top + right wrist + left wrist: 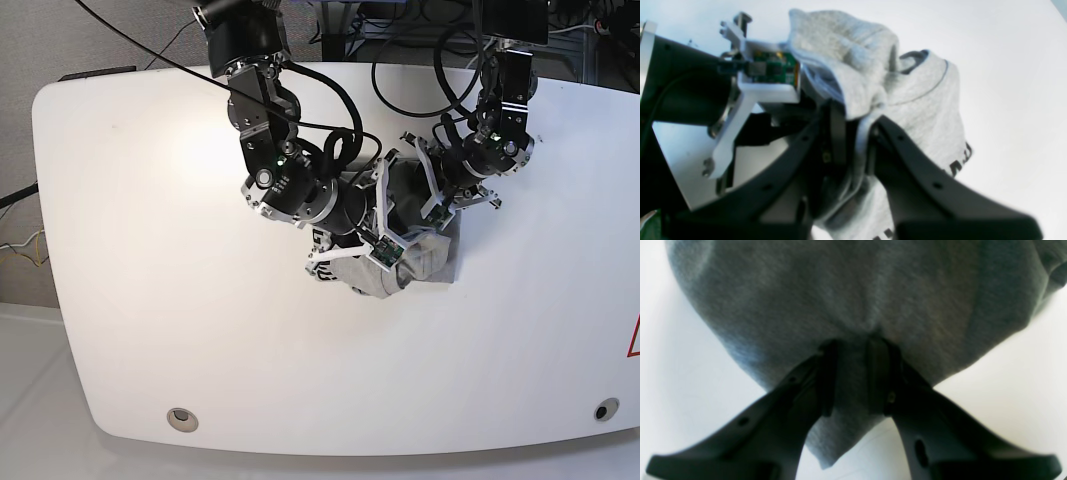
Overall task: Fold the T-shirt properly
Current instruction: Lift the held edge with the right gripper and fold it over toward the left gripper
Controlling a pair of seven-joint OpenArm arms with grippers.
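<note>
The heather-grey T-shirt (pixel 428 258) is bunched in a heap at the middle of the white table (pixel 150 260), between my two arms. My left gripper (pixel 853 340) is shut on a fold of the T-shirt (pixel 840 290), with cloth hanging down between its fingers. My right gripper (pixel 853 115) is shut on a gathered edge of the T-shirt (pixel 923 100); part of the black lettering (pixel 958 160) shows on the draped side. In the base view the left gripper (pixel 440 215) and the right gripper (pixel 392 240) are close together over the heap.
The other arm's wrist camera mount with a green board (pixel 773 71) sits right beside my right gripper. Cables (pixel 420 40) hang at the table's back edge. Round holes (pixel 181 418) mark the front corners. A red mark (pixel 633 335) is at the right edge.
</note>
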